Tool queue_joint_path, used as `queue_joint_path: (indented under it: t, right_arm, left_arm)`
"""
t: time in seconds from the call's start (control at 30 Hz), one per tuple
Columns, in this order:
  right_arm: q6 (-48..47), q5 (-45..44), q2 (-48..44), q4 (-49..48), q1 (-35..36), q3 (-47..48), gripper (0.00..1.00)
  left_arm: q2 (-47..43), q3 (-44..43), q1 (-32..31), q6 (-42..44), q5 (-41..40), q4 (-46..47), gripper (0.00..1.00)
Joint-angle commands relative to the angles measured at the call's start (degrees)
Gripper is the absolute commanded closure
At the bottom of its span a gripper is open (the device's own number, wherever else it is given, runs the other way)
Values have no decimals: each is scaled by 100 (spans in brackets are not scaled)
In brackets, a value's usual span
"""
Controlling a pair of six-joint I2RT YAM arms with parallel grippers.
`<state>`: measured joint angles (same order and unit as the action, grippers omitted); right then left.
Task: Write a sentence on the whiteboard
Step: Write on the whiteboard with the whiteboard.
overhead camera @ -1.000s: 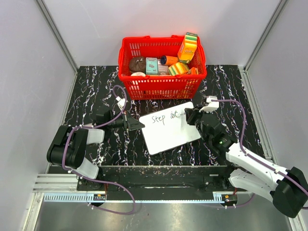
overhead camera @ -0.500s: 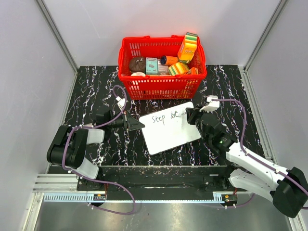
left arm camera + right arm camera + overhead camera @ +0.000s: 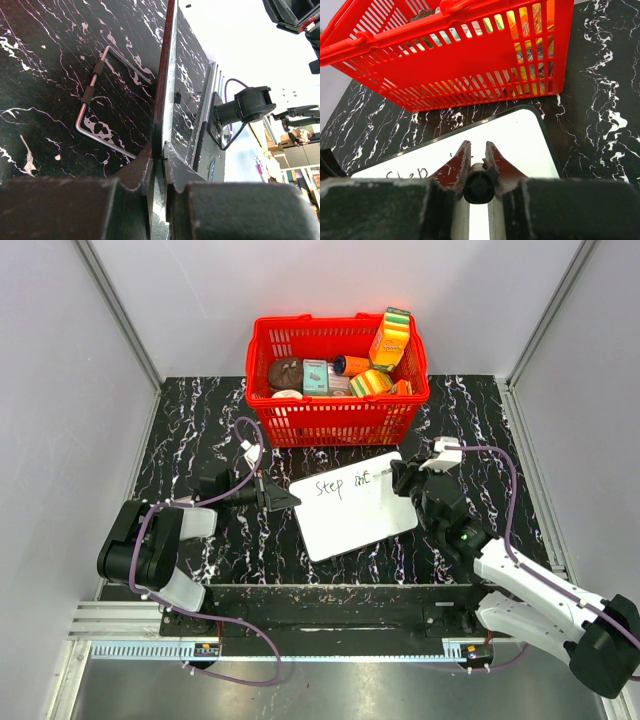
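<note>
Your right arm has nudged slightly rightward. On the left, your left pincer [image 3: 282, 499] stays clamped on the whiteboard [image 3: 355, 520], which lies mid-worktop [image 3: 200, 430] before the red basket [image 3: 338, 398]. The sentence [image 3: 345, 484] so far reads "Step int". Your right pincer [image 3: 396, 480] grips the marker [image 3: 479, 184]; pressing too hard could shift the board and smear the letters.

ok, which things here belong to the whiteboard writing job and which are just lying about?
Job: whiteboard; written words; marker in right fingers; left fingers clamping the board's edge.
Lying about: red basket; packaged goods inside it.
</note>
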<state>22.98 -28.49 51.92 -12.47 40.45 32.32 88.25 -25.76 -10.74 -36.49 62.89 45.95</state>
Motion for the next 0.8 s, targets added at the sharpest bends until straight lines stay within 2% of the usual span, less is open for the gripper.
queue_joint_path:
  t: [0.0, 0.77]
  right_arm:
    - [-189, -262, 28, -274, -72, 302, 100]
    - [-84, 168, 530, -414, -195, 355, 100]
  left_arm:
    - [87, -87, -51, 441, -23, 98, 100]
    - [96, -105, -60, 432, -5, 98, 100]
